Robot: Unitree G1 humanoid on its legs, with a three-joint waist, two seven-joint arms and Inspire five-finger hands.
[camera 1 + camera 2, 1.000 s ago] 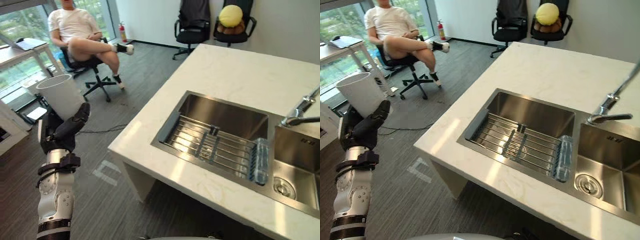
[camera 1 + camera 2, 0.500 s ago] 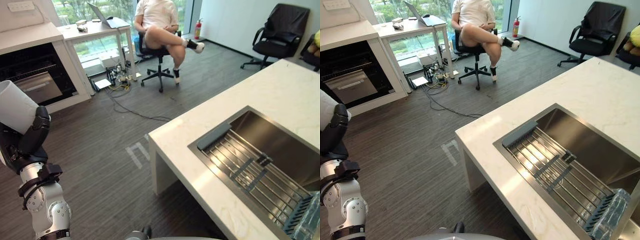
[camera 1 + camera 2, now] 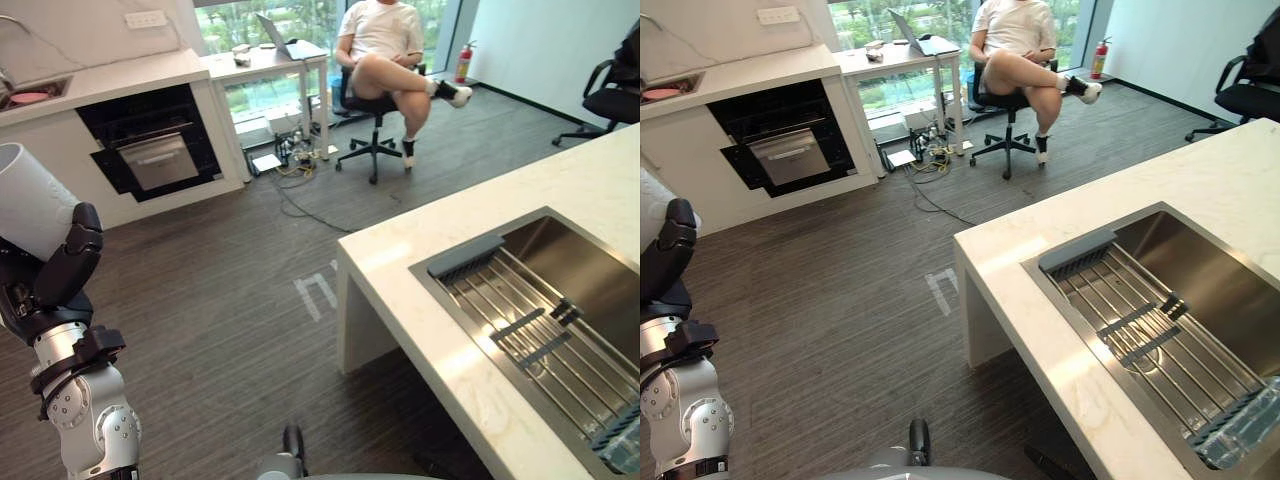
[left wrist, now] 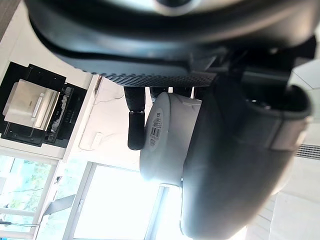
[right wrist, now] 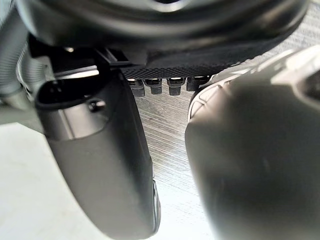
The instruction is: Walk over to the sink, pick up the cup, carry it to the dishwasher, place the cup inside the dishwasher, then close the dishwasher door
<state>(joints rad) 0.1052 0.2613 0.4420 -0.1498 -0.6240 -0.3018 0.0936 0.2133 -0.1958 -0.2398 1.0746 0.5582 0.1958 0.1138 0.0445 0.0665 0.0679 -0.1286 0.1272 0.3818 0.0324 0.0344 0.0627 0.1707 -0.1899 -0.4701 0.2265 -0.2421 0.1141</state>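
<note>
**White cup in the left hand, clear of the sink**

Your left hand (image 3: 52,283) sits at 9 o'clock in the head view. Its dark fingers and thumb are curled round the plain white cylindrical cup (image 3: 30,202), which tilts with its mouth toward 11 o'clock. You cannot tell what is inside the cup. In the left wrist view the cup (image 4: 167,145) is wedged between thumb and fingers.

The right hand (image 5: 100,160) appears in its own wrist view above grey striped flooring. You cannot tell whether it is open or closed.

At 4 o'clock, the stainless steel sink (image 3: 575,262) is set into the pale stone countertop (image 3: 400,270). It holds a wire rack (image 3: 520,335), and a clear plastic item (image 3: 1240,435) lies at the rack's 5 o'clock end.

At 11 o'clock stands a black built-in appliance with a silver front panel (image 3: 158,160); its contents are too small to tell. A person on a black office chair (image 3: 385,60) sits at 1 o'clock.
</note>
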